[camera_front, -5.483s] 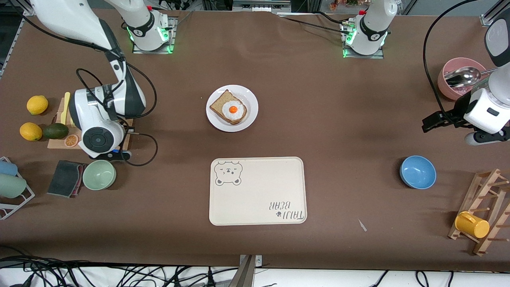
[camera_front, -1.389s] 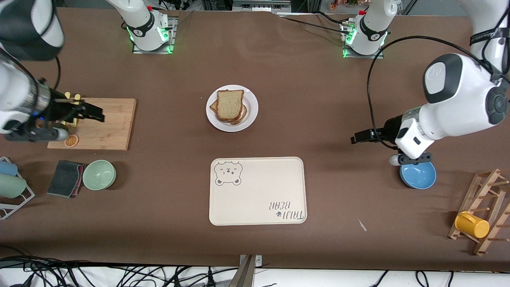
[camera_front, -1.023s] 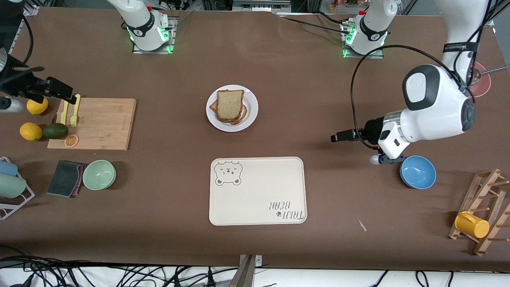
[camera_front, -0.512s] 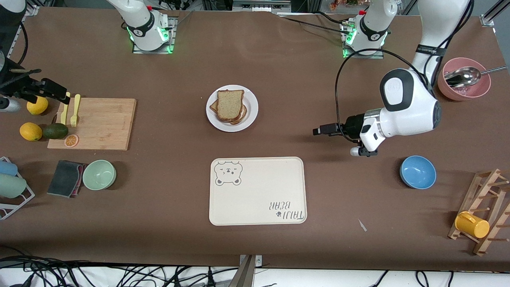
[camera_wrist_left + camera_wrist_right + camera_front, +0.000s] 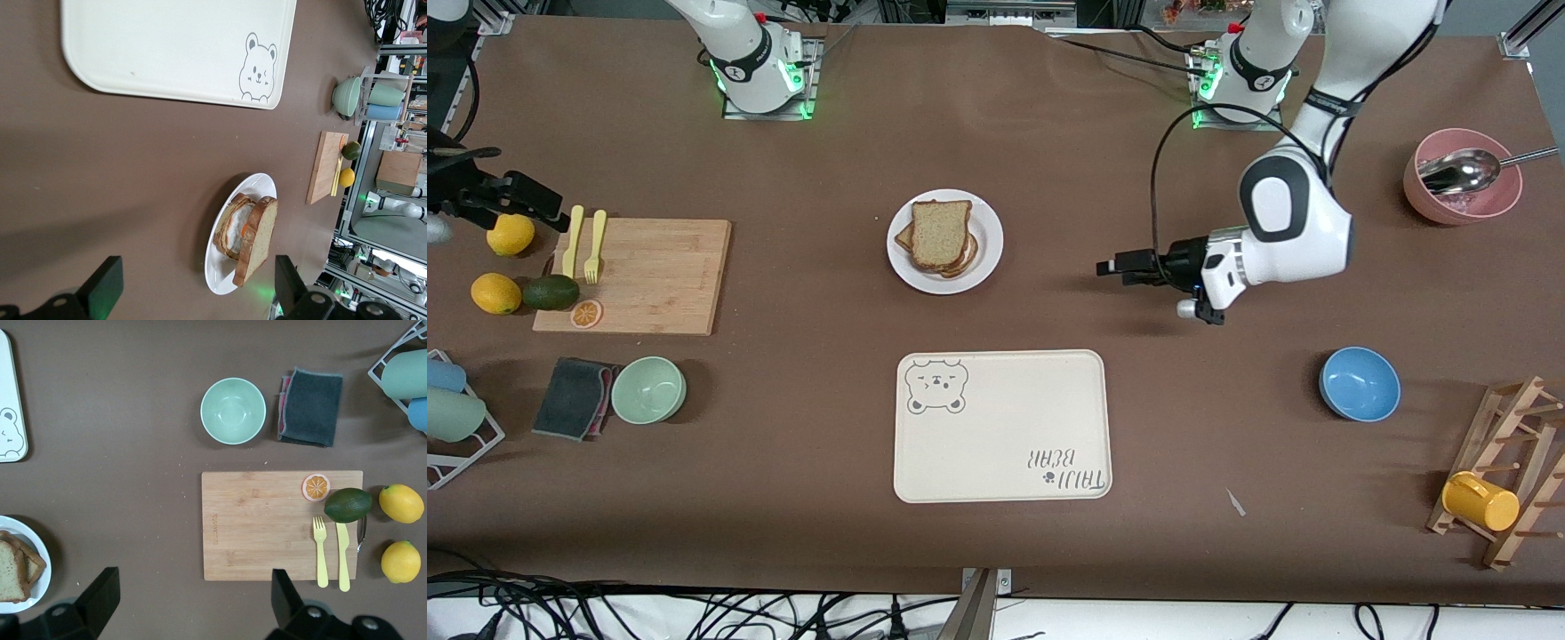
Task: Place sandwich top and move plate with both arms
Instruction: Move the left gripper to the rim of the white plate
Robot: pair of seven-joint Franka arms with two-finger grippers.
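Front view, nearest the camera: the cream tray (image 5: 1003,427) lies bare on the brown bench (image 5: 1209,498), and the plate (image 5: 985,258) sits farther from the camera than the tray, with open cloth between them. The sandwich top (image 5: 939,233) already rests on the stack on the plate, over the egg slice, so what remains is probably carrying the plate.

The plate looks stiff, smooth and likely slippery, with a shallow raised rim; a pinch on the rim from each arm's end of the bench seems the sensible hold. The stack is soft, loose and slightly skewed in the left wrist view, so any tilt could slide the top slice off.

The left gripper (image 5: 1113,267) hangs low over bare bench toward the left arm's end, near the plate, fingers (image 5: 107,293) spread wide and empty. The right gripper (image 5: 538,197) is up at the right arm's end, over the edge of the cutting board (image 5: 649,276) by the lemons, fingers (image 5: 100,593) also apart and empty, well apart from the plate.

Room is generous: nothing stands on the bench around the plate, and the cloth looks matte and flat.
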